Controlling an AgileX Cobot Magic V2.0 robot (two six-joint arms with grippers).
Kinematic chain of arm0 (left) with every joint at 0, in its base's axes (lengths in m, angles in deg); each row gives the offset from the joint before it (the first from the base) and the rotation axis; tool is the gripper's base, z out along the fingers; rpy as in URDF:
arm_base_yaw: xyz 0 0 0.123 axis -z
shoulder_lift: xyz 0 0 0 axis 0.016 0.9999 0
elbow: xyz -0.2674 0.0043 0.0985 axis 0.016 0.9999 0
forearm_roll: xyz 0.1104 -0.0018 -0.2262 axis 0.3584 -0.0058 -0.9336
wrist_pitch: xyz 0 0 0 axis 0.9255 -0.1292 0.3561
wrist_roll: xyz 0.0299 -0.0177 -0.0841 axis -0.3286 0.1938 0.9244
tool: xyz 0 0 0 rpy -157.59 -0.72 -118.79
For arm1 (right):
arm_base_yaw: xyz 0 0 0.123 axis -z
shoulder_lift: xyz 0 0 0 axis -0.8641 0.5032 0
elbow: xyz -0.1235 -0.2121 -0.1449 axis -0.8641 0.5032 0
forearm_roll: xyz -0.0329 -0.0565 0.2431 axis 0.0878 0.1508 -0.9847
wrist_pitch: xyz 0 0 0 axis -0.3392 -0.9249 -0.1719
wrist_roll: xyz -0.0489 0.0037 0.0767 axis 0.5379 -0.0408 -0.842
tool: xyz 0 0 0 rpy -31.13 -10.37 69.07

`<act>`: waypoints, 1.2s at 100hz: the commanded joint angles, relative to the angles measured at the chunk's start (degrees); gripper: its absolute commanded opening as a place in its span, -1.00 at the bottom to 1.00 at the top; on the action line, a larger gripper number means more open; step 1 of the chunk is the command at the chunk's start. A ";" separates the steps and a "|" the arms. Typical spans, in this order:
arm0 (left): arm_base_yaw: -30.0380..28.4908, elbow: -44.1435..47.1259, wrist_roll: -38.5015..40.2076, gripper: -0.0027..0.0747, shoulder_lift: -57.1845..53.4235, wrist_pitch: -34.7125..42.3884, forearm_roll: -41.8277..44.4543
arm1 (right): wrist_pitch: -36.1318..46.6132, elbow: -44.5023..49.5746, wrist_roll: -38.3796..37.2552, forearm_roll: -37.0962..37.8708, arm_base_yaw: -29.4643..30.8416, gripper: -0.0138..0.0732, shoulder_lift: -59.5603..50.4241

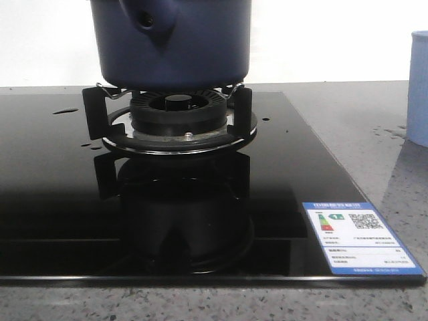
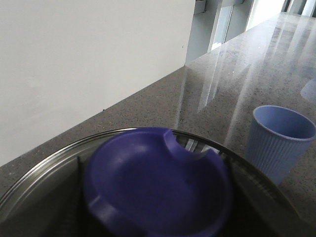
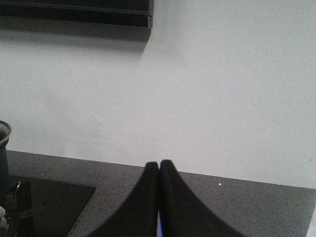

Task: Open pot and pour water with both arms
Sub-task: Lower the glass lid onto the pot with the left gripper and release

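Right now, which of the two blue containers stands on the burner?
The dark navy pot stands on the burner. The pale blue cup stands apart on the grey counter, to the right of the stove.

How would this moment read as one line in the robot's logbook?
pot: on burner | lid knob: under left wrist camera | right jaws: together, empty | cup: beside stove

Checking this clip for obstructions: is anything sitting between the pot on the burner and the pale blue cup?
Nothing visible does. In the left wrist view only bare grey countertop lies between the pot and the cup.
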 commanded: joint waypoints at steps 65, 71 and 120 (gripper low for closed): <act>0.16 -2.26 2.45 0.65 -9.18 9.07 -5.13 | 1.64 -1.55 -0.01 -0.41 0.29 -0.84 -0.12; 0.16 -2.26 2.45 0.65 -10.31 8.97 -5.13 | 1.64 -1.55 -0.01 -0.41 0.29 -0.84 -0.12; 0.16 -1.71 3.32 0.20 -15.66 13.50 -3.78 | 0.22 -1.55 -0.01 -0.41 0.29 -0.84 -0.21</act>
